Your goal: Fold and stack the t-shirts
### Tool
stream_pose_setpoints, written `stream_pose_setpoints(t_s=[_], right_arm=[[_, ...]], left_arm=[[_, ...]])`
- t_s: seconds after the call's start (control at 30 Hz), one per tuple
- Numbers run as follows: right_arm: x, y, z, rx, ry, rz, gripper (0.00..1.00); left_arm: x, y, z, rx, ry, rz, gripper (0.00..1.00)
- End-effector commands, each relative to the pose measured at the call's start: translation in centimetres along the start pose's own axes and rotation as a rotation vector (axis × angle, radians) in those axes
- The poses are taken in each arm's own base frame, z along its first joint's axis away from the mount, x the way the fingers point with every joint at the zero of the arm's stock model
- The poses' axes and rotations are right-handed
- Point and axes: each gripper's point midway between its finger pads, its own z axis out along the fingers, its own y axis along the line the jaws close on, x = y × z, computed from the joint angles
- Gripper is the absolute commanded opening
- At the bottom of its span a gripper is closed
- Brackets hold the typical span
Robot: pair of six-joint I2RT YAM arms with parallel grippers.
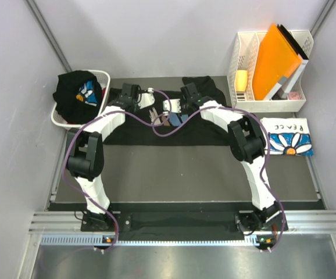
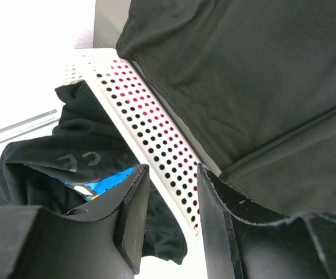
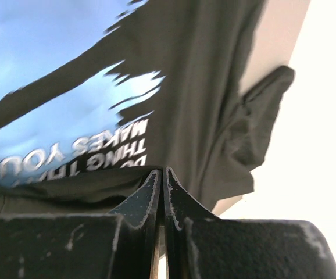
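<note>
**At the far middle of the table [image 1: 179,174]: both arms over the spread black tee [image 1: 127,132]**

We're seeing the spread black tee lying flat across the far half of the table. Its chest print [image 1: 169,118] is facing up and one sleeve [image 1: 207,88] is sticking out at the far right corner. Both arms are reaching over it from the near edge.

Left tool [image 2: 172,174]: its fingers are standing spread. The perforated wall of the white laundry basket [image 2: 156,145] is showing through the gap. In the left wrist view, black cloth is filling the area to the right of the fingers. The tool is sitting at the tee's left end, just beside the basket.

Right tool [image 3: 163,170]: its fingers are pressed together. The tips are sitting at a fold of black cloth, just below the print's white lettering. We cannot tell whether any cloth is caught between them.

The crumpled black tee [image 1: 72,87] is lying bunched in the basket at the far left, with a blue-and-white print showing on top.

The folded white tee [image 1: 287,139], with its blue daisy and "PEACE" print, is lying at the right edge of the table, well apart from the spread one. Behind it, a white file organiser [image 1: 272,106] is holding an orange folder [image 1: 275,58].
</note>
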Motion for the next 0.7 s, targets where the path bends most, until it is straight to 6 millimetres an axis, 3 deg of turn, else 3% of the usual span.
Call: stream_pose_setpoints(t_s=[0.0,0.27,0.37,0.4,0.47,0.53,0.67], right_arm=[[-1.9,-2.6,0.2,0.149,-0.048,-0.02,0.0],[-2.4,-2.1,1.0,0.15,-0.057,-0.039,0.02],[-2.7,-2.1,1.0,0.159,-0.068,-0.041,0.3],[-2.5,-1.8,1.1,0.159,-0.069,-0.041,0.5],[-2.7,-2.2,0.9,0.192,-0.076,-0.037,0.67],[-2.6,-2.1,0.8,0.197,-0.071,-0.033,0.74],[-2.3,-2.7,-0.6,0.206,-0.071,0.076,0.77]], left_arm=[[-0.4,1.3,-0.1,-0.041,-0.018,-0.041,0.43],[-0.5,1.6,-0.3,-0.047,-0.019,-0.042,0.43],[-0.6,1.7,-0.3,-0.048,-0.022,-0.043,0.43],[-0.6,1.6,-0.2,-0.046,-0.021,-0.042,0.43],[-0.6,1.6,-0.2,-0.046,-0.021,-0.042,0.43],[-0.6,1.7,-0.2,-0.047,-0.022,-0.042,0.43],[-0.8,1.9,-0.3,-0.051,-0.027,-0.034,0.43]])
